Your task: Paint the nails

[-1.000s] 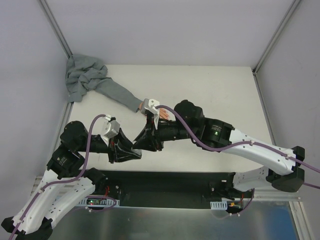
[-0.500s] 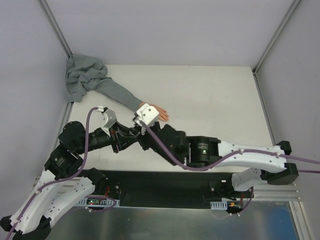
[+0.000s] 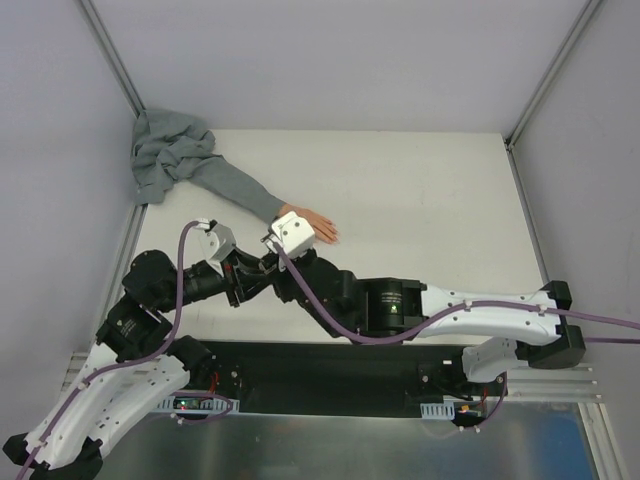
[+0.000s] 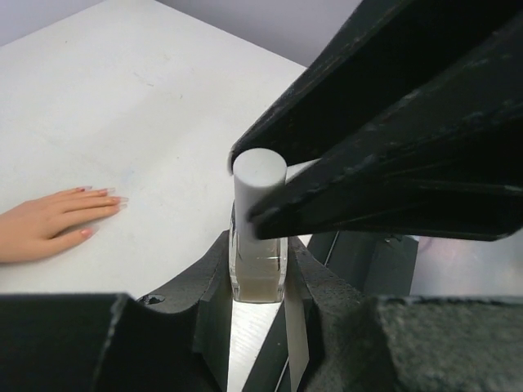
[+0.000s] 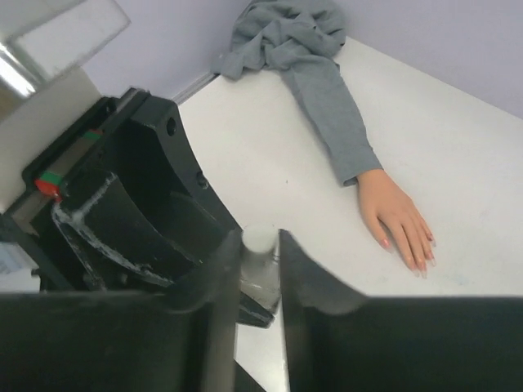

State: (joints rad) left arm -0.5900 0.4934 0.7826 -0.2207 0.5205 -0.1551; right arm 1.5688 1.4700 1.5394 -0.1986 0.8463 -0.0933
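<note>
- Right now, your left jaws are clamped shut on the small clear-grey bottle [image 4: 258, 273], gripping its glass body from both sides and holding it upright.
- Over on the other side, your right jaws are opening around the bottle's white cap [image 4: 259, 188]. In the right wrist view you can see a finger on each side of the cap.
- So both arms meet at the bottle: the left arm [image 3: 150, 300] reaches in from the left and the right arm [image 3: 470, 305] sweeps across from the right. The meeting point is left of centre, over the near part of the desk [image 3: 420, 200].
- You cannot tell from these views whether the cap is loose or tight on the bottle.
- Look just past the bottle for the fake hand [image 3: 305, 222]. It lies flat, palm down on the desk, fingers stretched out, close to the jaws but apart from them.
- The nails [image 4: 113, 199] sit at those fingertips, tiny and a touch pinker than the skin. They face away from the sleeve, and nothing is touching them.
- The grey sleeve [image 5: 331, 114] runs back from the wrist towards the far left corner of the desk, where the fabric ends in a crumpled heap [image 3: 165, 155].
</note>
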